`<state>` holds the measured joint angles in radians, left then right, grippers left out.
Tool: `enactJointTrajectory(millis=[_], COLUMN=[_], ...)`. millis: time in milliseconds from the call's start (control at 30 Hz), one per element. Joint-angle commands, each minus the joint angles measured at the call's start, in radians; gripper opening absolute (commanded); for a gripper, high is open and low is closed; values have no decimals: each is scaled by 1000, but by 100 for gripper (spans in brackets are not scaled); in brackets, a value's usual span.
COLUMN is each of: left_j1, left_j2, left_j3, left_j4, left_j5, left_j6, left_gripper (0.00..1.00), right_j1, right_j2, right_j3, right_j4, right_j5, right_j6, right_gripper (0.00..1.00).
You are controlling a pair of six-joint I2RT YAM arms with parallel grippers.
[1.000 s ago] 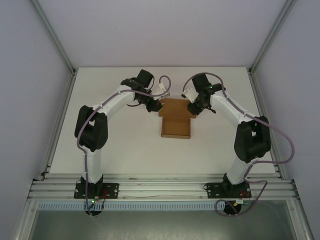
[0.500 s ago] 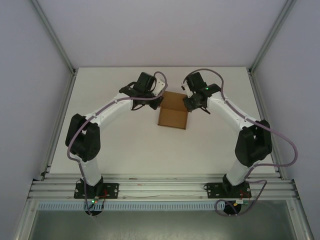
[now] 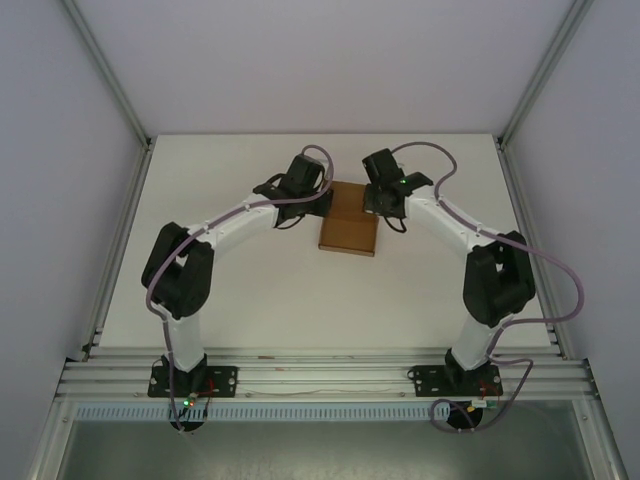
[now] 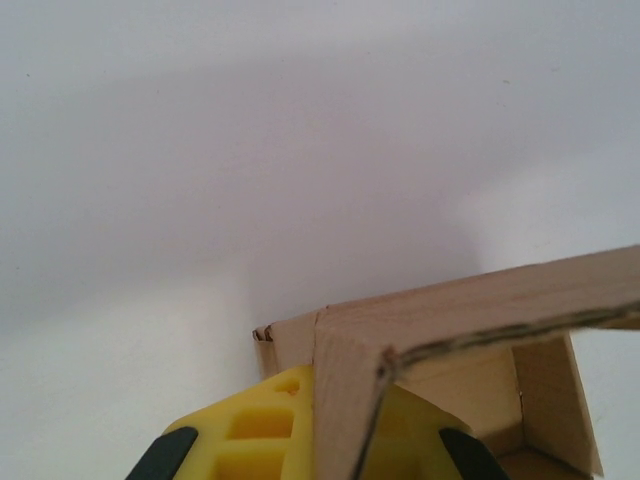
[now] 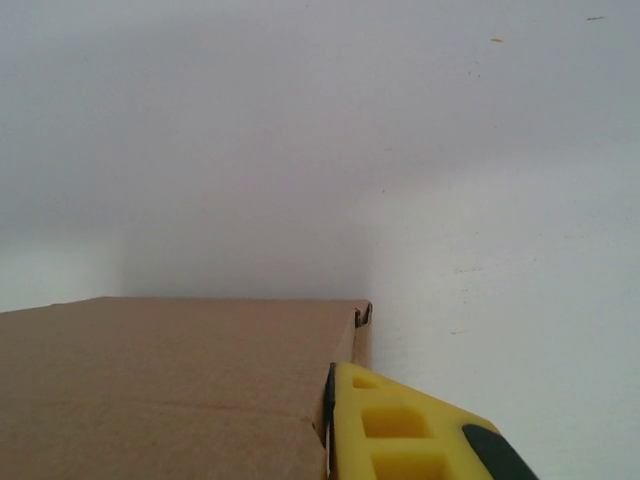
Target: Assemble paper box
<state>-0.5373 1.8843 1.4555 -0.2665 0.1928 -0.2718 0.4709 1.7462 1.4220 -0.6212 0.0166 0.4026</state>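
The paper box [image 3: 348, 232] lies on the table [image 3: 240, 290], past the middle toward the far side, between my two grippers. My left gripper [image 3: 322, 206] is at the box's far left corner and my right gripper [image 3: 380, 206] at its far right corner, so they face each other across the box's far end. From my left wrist, a wall of the box stands between my fingers [image 4: 262, 440], and the rest of the box runs off to their right. From my right wrist, a panel of the box lies left of my finger [image 5: 400, 435], its edge touching it, with the table beyond.
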Motion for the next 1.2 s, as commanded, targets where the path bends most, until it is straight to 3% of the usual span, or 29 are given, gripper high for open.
enactJointTrajectory(millis=[0, 233, 633, 700, 833, 900, 933, 1000, 1100, 1167], left_j1=[-36, -39, -44, -44, -44, -44, -44, -44, -44, -44], left_j2=[18, 45, -51, -70, -116, -142, -160, -193, -242, -292], left_j3=[-7, -47, -314, -330, -330, -328, -332, -341, -337, -357], left_j4=[80, 138, 287, 296, 273, 238, 220, 185, 86, 60], left_j5=[33, 38, 56, 69, 78, 64, 53, 16, -19, -22], left_j6=[-66, -105, -109, -111, -106, -109, -112, -122, -137, -157], left_gripper=[0, 0, 0, 13, 16, 25, 36, 70, 84, 100], right_j1=[31, 47, 87, 97, 127, 143, 152, 170, 191, 202], right_j2=[11, 29, -75, -99, -139, -157, -167, -182, -199, -208], right_j3=[-21, -58, -296, -335, -403, -441, -460, -501, -554, -586], right_j4=[105, 134, 317, 353, 419, 458, 479, 524, 573, 609], right_j5=[-3, 66, 219, 232, 272, 306, 323, 350, 388, 405], right_j6=[83, 102, 51, 28, -25, -52, -64, -92, -111, -116], right_gripper=[10, 8, 8, 8, 9, 9, 9, 9, 9, 9])
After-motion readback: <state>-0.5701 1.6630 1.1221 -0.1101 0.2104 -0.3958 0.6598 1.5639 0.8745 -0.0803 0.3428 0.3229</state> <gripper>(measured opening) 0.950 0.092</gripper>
